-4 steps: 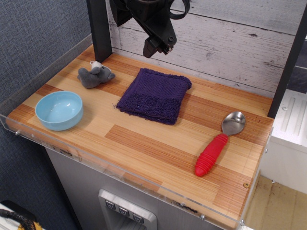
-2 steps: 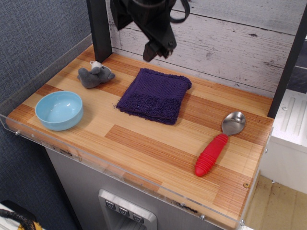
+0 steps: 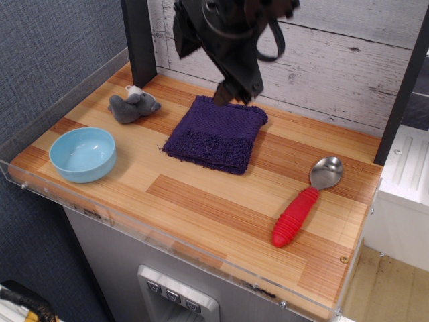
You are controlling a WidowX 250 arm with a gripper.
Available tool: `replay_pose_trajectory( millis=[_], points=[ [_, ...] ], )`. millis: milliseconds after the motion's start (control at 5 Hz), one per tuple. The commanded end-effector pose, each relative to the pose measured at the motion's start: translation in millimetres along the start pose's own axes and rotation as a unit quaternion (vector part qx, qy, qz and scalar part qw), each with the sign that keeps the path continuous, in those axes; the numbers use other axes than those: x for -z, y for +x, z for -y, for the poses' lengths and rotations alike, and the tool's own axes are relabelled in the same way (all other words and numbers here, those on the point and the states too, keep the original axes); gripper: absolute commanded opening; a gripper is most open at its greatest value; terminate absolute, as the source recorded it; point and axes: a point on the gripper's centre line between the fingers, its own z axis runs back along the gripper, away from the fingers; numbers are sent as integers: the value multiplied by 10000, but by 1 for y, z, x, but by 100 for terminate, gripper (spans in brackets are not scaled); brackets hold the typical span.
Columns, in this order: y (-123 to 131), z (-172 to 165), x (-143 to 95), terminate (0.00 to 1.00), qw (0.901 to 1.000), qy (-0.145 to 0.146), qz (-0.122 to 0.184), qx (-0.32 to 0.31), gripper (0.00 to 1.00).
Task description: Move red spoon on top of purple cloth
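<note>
red spoon (image 3: 303, 204): lying flat on the desk (image 3: 201, 201) near the right edge, silver bowl pointing away, well apart from the cloth
purple cloth (image 3: 216, 133): mid-desk, nothing on it
gripper (image 3: 236, 92): hanging over the cloth's back edge, open and holding nothing
writing: no readable labels anywhere

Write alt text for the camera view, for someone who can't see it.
A dark robot hand hangs over the back edge of a purple cloth on a wooden table, while a red spoon lies far off at the right. A blue bowl and grey plush toy sit at left.
</note>
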Motion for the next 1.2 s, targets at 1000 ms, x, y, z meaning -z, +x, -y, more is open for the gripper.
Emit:
replay_pose_trajectory(
  millis=[1000],
  points=[
    [-3,105,31,0,9651,-2296,-235,-1239,100]
  ],
)
